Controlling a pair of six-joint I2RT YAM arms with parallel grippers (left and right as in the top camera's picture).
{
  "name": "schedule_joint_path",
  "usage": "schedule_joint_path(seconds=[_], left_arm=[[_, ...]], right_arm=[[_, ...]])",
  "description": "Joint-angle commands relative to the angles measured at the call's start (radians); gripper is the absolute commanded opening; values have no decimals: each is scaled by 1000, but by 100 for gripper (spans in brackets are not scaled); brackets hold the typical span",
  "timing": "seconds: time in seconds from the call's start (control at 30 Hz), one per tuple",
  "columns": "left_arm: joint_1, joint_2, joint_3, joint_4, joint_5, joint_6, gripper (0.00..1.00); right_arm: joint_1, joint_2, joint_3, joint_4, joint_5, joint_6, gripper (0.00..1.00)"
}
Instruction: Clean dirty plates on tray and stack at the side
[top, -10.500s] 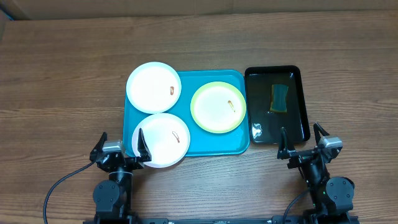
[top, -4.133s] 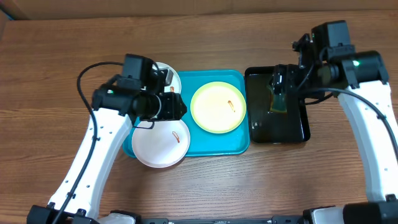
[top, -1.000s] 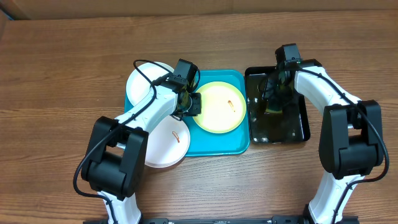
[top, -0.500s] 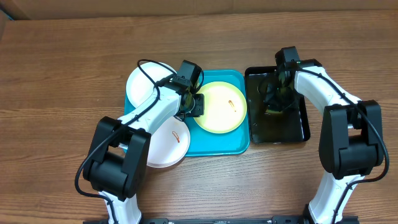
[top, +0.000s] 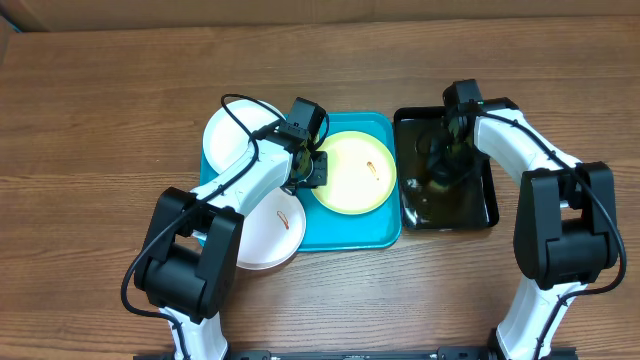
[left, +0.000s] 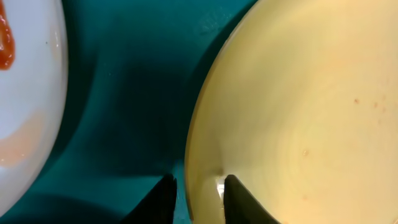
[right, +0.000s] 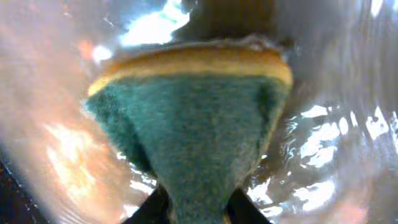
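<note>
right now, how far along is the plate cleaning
Done: nothing; three plates lie on the blue tray, none stacked, smears visible. In hand: right gripper pinches the sponge in the black tray; left gripper's jaws straddle the green-rimmed plate's rim. Left: wiping and stacking all three.

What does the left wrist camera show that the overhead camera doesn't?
Only the left wrist view shows the left fingers straddling the edge of the green-rimmed plate, one inside and one outside, with a sliver of tray between the outer one and the rim. Only the overhead view shows the right gripper down in the black tray, all three plates, and the table. Both show the turquoise tray, the green-rimmed plate, and a smeared white plate.
</note>
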Motion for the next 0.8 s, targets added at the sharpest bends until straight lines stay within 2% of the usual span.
schedule_joint_path(seconds=[0.0, 0.07, 0.1, 0.2, 0.23, 0.27, 0.3, 0.33, 0.4, 0.67, 0.77], left_arm=[[-7, 21, -6, -2, -20, -12, 32], [-7, 21, -10, -1, -20, -12, 31], [-7, 21, -13, -1, -21, -15, 32], [-7, 21, -29, 3, -21, -15, 32], [-7, 21, -34, 7, -21, -15, 32], [-7, 21, -39, 12, -21, -15, 30], [-7, 21, -43, 18, -21, -15, 25], [-7, 21, -45, 20, -21, -15, 17], [-7, 21, -45, 24, -21, -15, 4], [1, 19, -42, 25, -18, -19, 4], [11, 19, -42, 20, -18, -111, 4]], right_arm=[[-3, 4, 23, -8, -8, -32, 40], [-3, 4, 26, 6, -8, -32, 49], [-3, 4, 26, 16, -8, -32, 50], [-3, 4, 26, 44, -8, -31, 45], [-3, 4, 26, 47, -8, -31, 41], [-3, 4, 26, 51, -8, -31, 27], [-3, 4, 26, 52, -8, -31, 11], [-2, 4, 26, 52, -8, -31, 4], [-2, 3, 27, 48, -8, -32, 4], [-2, -121, 113, -105, -8, -108, 4], [-2, -160, 113, -131, -7, -108, 4]])
